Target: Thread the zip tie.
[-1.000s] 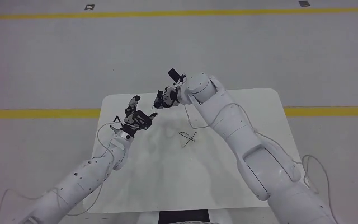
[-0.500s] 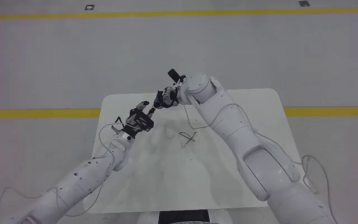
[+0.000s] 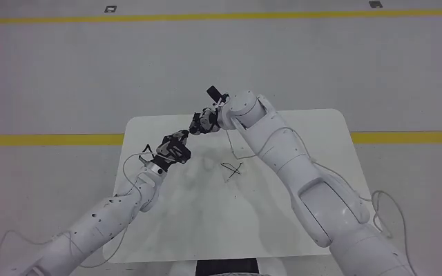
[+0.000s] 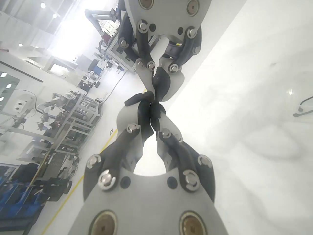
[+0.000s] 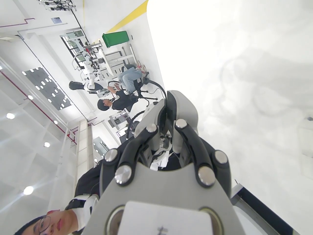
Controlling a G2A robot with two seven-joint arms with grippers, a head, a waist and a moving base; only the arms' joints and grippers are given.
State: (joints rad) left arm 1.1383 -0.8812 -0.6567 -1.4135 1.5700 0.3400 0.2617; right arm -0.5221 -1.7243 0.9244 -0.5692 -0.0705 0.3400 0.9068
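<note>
Top view, left gripper (image 3: pixel 182 133) and right gripper (image 3: pixel 194 127) tip to tip above table (image 3: pixel 290 207) far left, zip tie (image 3: pixel 232 169) lying apart near table middle, left wrist view, both jaws closed, anything held unclear, right wrist view, right gripper closed too.

A white table (image 3: pixel 276 221) with rounded corners stood on a pale grey floor (image 3: pixel 221 62). A yellow line (image 3: pixel 221 15) crossed the top of the frame. A second yellow line (image 3: pixel 62 139) ran across the middle, behind the table. The wrist cameras showed bright ceiling lights (image 4: pixel 43 5), metal racks (image 4: pixel 73 113) and a green bin (image 5: pixel 115 38).
</note>
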